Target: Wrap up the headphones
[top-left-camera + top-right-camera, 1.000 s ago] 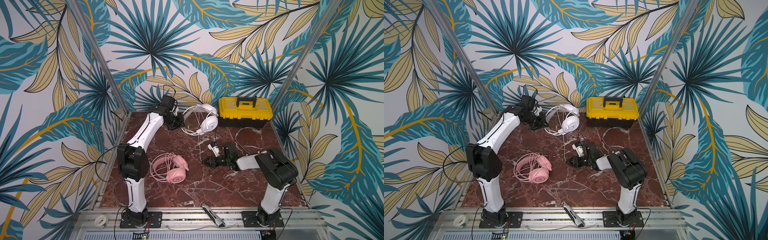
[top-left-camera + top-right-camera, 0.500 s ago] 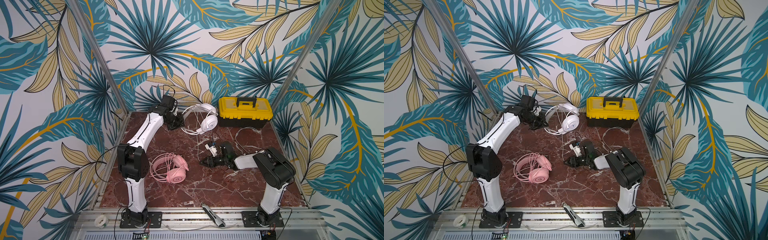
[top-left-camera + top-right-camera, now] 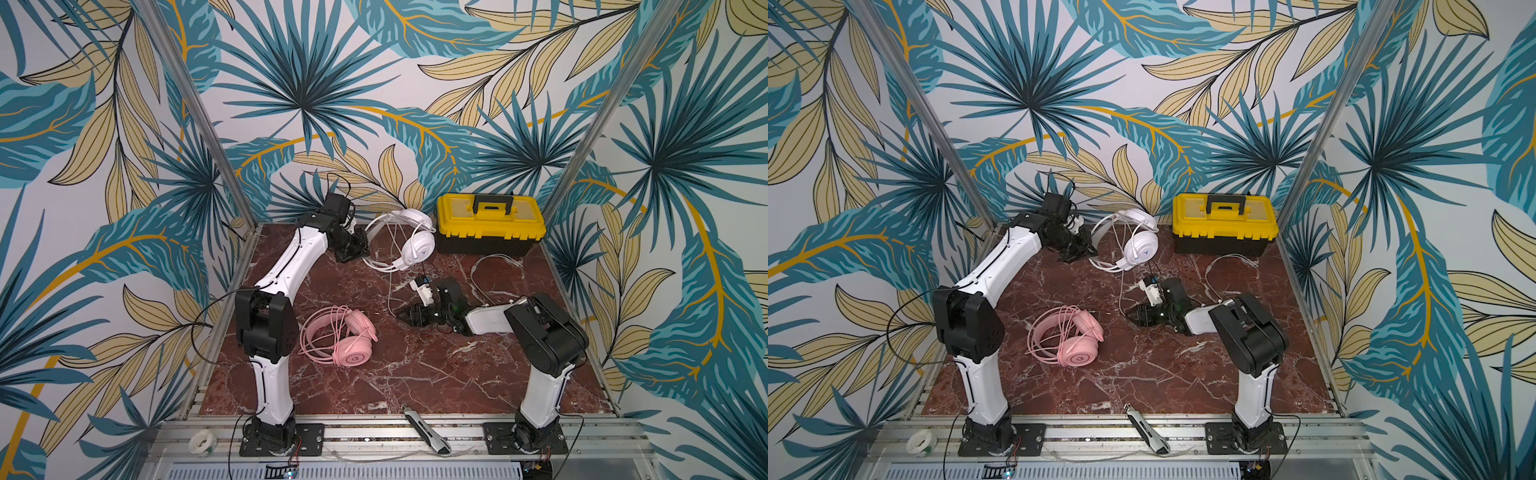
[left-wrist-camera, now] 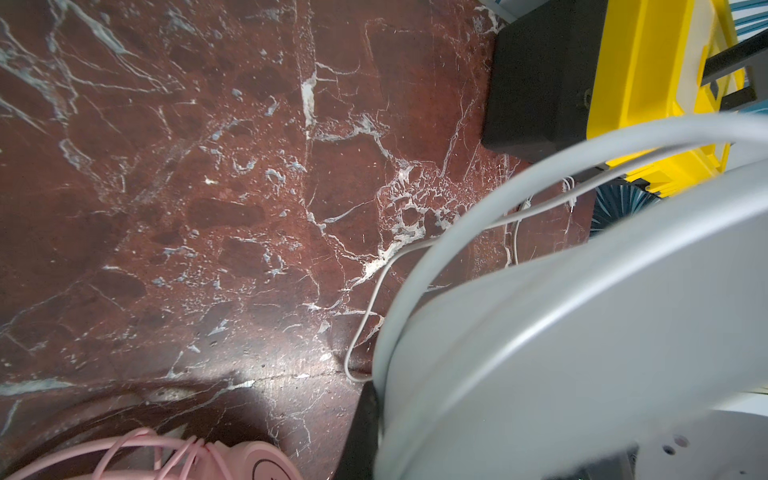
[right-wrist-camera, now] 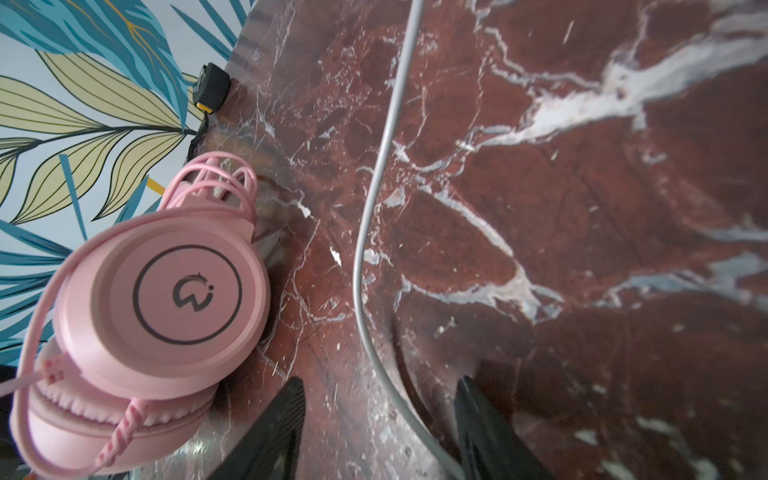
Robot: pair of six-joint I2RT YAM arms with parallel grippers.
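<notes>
The white headphones stand upright at the back of the marble table, in both top views. My left gripper is shut on the left side of their headband, which fills the left wrist view beside one black finger. Their thin white cable runs forward to my right gripper. That gripper is open low over the table, and the cable lies loose between its fingers. The pink headphones lie flat at left centre, their cable coiled on them.
A yellow and black toolbox stands at the back right. A loose white cord loops in front of it. A utility knife and a tape roll rest on the front rail.
My right gripper's jaws have spread wider around the white cable and it has shifted slightly left. The left arm and both headphones have stayed put.
</notes>
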